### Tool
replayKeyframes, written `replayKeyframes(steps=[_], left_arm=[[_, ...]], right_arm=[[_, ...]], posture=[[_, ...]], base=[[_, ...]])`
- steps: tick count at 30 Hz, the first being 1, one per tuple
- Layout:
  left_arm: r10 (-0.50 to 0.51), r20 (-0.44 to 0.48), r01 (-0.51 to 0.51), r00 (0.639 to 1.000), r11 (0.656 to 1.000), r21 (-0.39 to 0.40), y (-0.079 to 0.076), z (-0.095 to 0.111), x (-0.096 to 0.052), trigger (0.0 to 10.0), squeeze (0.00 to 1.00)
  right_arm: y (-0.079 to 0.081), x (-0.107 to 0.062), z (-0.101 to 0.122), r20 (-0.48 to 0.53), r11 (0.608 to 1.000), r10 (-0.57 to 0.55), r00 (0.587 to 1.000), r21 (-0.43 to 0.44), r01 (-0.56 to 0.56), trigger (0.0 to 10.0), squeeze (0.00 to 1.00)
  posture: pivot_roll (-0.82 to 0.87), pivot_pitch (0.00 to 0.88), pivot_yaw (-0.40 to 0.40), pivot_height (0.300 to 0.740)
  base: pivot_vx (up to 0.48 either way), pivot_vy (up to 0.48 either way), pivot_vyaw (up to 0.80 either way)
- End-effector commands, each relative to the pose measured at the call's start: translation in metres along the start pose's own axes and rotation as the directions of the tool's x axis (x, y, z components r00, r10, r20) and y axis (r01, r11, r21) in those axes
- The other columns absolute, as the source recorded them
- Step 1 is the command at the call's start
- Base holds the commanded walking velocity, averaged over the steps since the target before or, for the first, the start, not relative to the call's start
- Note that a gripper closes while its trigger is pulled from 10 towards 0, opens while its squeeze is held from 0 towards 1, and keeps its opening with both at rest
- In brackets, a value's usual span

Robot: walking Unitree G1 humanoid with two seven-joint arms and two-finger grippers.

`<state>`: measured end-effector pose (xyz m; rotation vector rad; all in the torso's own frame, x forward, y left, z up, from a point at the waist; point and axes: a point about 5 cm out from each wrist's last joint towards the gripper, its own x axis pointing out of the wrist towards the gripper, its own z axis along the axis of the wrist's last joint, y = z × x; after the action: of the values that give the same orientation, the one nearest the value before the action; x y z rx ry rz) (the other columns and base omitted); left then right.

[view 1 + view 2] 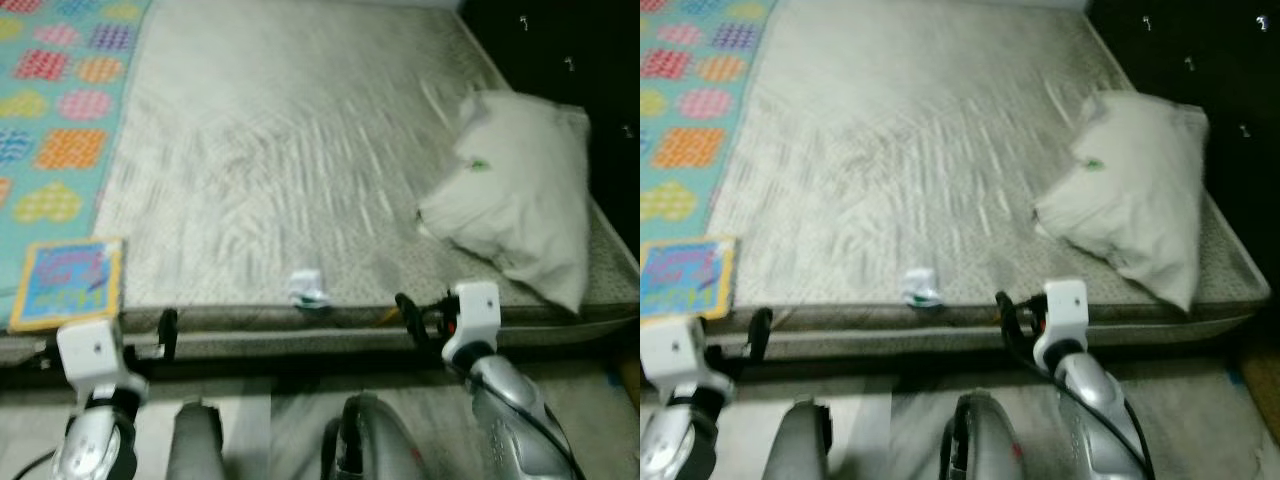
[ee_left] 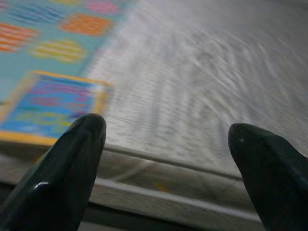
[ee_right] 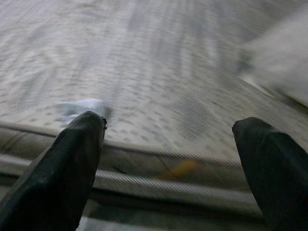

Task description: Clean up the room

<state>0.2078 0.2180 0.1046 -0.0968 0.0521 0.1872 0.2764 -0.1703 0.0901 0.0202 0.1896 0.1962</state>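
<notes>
Mattress [image 1: 300, 170]: bare grey bed surface, quilted weave, piped seam along the near edge; views are motion-blurred.
Pillow [image 1: 520, 190]: white, soft, crumpled, roughly rectangular; lies on the mattress towards the robot's right, one corner reaching the near edge.
Wrapper [image 1: 307, 288]: small crumpled white scrap with a green mark; rests on the mattress at the near edge, between the two arms; material cannot be told.
Book [image 1: 68, 282]: flat, square, yellow border with blue cover; lies at the near left corner of the bed, partly on the blanket.
Blanket [image 1: 60, 110]: turquoise cloth printed with multicoloured heart shapes; covers the left strip of the bed.
Left end effector [image 2: 168, 159]: held low in front of the mattress edge, just right of the book; black fingers [image 2: 67, 163] spread wide, nothing between them.
Right end effector [image 3: 171, 163]: held low at the mattress edge, right of the wrapper and below the pillow; fingers [image 3: 67, 163] spread wide, nothing held.
Arms: silver forearms with white wrist blocks, both raised forward from below.
</notes>
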Motion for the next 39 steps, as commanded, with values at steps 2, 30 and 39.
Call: replayKeyframes(steps=[2,30,39], left_arm=[[0.023,-0.073,-0.023,0.997,1.0,-0.001,0.0047,-0.0146,-0.0076,10.0,0.0],[0.044,-0.065,-0.045,0.997,0.999,-0.007,0.0047,-0.0134,-0.0053,10.0,0.0],[0.042,-0.066,-0.043,0.997,0.999,-0.012,0.0045,-0.0133,-0.005,10.0,0.0]], right_arm=[[0.0012,-0.0002,-0.0028,-0.014,1.0,0.01,1.0,0.008,-0.01,10.0,0.0],[0.008,0.0057,0.0003,0.003,0.997,0.073,0.997,-0.028,-0.072,10.0,0.0],[0.0084,0.0063,0.0004,0.005,0.997,0.071,0.997,-0.02,-0.071,10.0,0.0]], posture=[[0.08,0.263,-0.103,0.599],[0.08,0.26,-0.109,0.584],[0.08,0.262,-0.11,0.584]], base=[[0.0,0.0,0.0],[0.0,0.0,0.05],[0.0,0.0,0.69]])
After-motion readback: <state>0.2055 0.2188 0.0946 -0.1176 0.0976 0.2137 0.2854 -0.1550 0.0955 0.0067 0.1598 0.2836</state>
